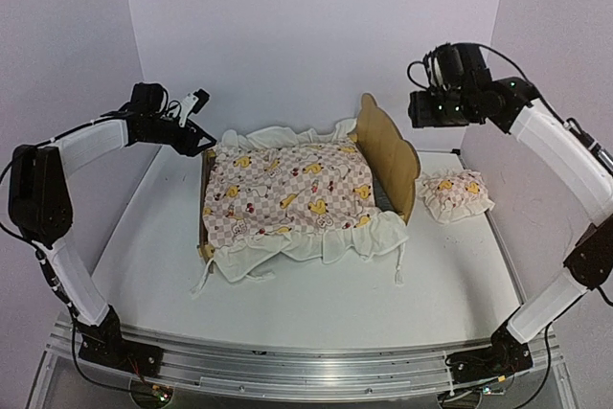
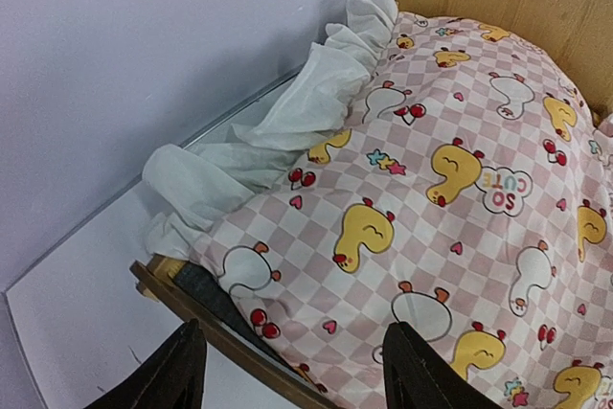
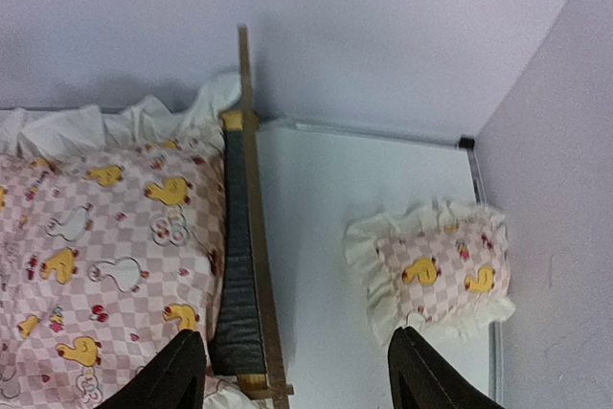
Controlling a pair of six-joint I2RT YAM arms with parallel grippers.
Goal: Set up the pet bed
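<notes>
White table [image 1: 306, 304] spreads out flat under soft, even light. On the far side stands a plain lilac back wall [image 1: 306, 35]. The left wall [image 1: 57, 35] and right wall [image 1: 565, 16] match it, boxing things in. A metal rail [image 1: 306, 369] runs along the near edge.

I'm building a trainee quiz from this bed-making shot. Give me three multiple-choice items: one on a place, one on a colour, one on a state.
1. Where is the pillow? A on the quilt; B on the table, outside the bed; C under the quilt.
2. What colour is the quilt's ruffle? A cream; B blue; C black.
3. How is the left tool? A open, empty; B shut on the quilt; C shut on the pillow.
Key: B, it lies on the table beside the bed; A, a pale cream frill rims the quilt; A, its jaws stand apart, gripping nothing.
</notes>
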